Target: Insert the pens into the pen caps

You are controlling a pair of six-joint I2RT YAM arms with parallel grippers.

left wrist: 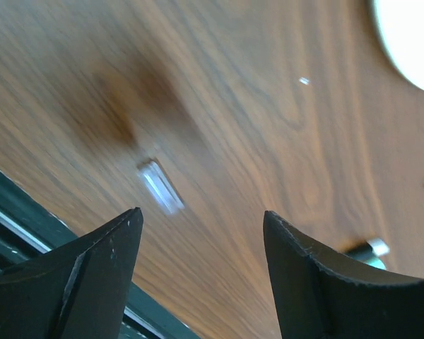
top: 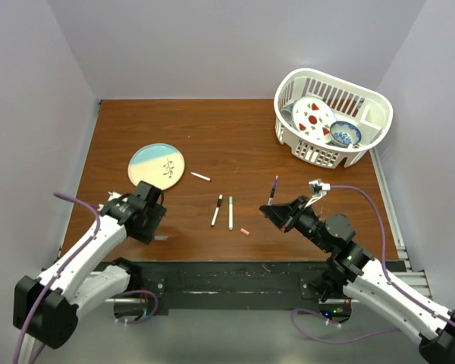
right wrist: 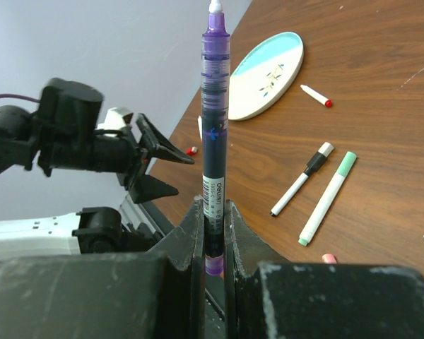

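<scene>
By the near edge, on the left, the left claw hangs low over the desk. Its two fingers are apart and hold nothing. A tiny clear bit lies on the wood just in front of it. I cannot tell if it is a cap.

On the right, the right claw is clamped on the purple pen. The pen stands up in the air, and its top tip looks bare.

A pink cap lies loose near the middle of the desk. Just past it, the black pen and the green pen lie side by side. Both seem to have caps on, so I think they are done.

Farther back, near the plate, lies a white pen with a red end. The purple pen has no cap yet, and the white one may need one too.
</scene>
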